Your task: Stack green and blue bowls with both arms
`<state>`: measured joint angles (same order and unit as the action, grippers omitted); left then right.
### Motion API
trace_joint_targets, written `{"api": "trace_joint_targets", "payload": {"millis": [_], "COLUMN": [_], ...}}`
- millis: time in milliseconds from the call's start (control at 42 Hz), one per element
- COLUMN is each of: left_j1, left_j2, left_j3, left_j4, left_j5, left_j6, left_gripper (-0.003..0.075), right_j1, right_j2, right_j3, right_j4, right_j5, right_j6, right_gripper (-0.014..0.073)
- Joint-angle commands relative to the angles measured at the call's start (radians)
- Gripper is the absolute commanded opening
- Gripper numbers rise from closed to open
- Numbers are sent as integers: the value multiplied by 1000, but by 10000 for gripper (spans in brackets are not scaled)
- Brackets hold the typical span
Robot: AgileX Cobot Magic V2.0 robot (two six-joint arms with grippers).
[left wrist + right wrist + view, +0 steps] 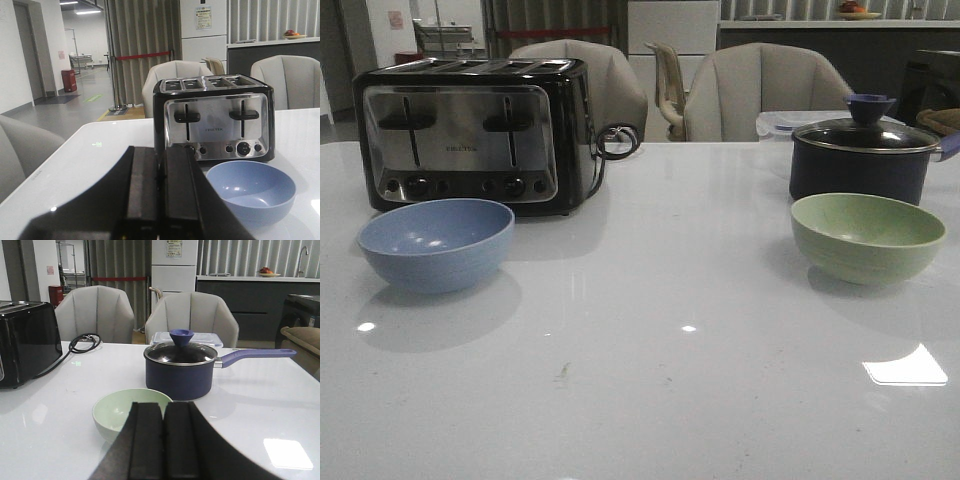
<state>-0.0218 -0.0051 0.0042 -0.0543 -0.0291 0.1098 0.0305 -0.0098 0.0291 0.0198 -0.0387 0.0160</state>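
Sitting well apart on the white desk (640,400), the blue bowl (436,243) rests at the left just in front of the toaster (470,130), and the green bowl (867,236) at the right just in front of the lidded pot (863,155). Neither arm shows in the front view, so both are judged to be held back, clear of the bowls. In the left wrist view the left fingers (160,200) are pressed together with nothing between them, and the blue bowl lies just ahead of them and a little to one side, upright and open. In the right wrist view the right fingers (162,442) are likewise clenched and empty, with the green bowl directly ahead, partly hidden behind them. Each arm is thus nearer its own bowl; being round, the bowls offer no preferred axis, so a rim pinch from any side should do once the fingers part. The toaster and pot crowd the far rims, and the pot's handle (255,356) juts sideways, so near rims look safest. The desk between the bowls seems the place to stack.
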Motion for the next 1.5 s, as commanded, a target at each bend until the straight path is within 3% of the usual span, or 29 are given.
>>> {"api": "trace_joint_targets", "payload": {"millis": [0, 238, 333, 476, 690, 952, 1238, 1476], "left_j1": [0, 0, 0, -2, -2, -2, -2, -2], "left_j2": [-18, -18, -18, -18, 39, 240, 419, 513], "left_j3": [6, 6, 2, -86, -382, -680, -669, -613], "left_j4": [-9, -9, -6, -6, -6, -28, -100, -100], "left_j5": [-85, -91, -177, -204, 29, 397, 499, 529], "left_j6": [-2, -2, -5, -12, -12, -12, -12, -12], "left_gripper": [98, 98, 98, 98, 98, 98, 98, 98], "right_j1": [-6, -6, -6, -6, -6, -6, -6, -6], "right_j2": [-20, -20, -20, -20, 43, 276, 509, 674], "right_j3": [-5, -6, -20, -139, -426, -691, -728, -728], "right_j4": [-10, -10, -6, -3, -5, -5, -5, -5], "right_j5": [-89, -97, -103, -8, 199, 462, 682, 735], "right_j6": [-4, -4, -4, -4, -4, -4, -4, -4], "right_gripper": [46, 46, 46, 46, 46, 46, 46, 46]}}
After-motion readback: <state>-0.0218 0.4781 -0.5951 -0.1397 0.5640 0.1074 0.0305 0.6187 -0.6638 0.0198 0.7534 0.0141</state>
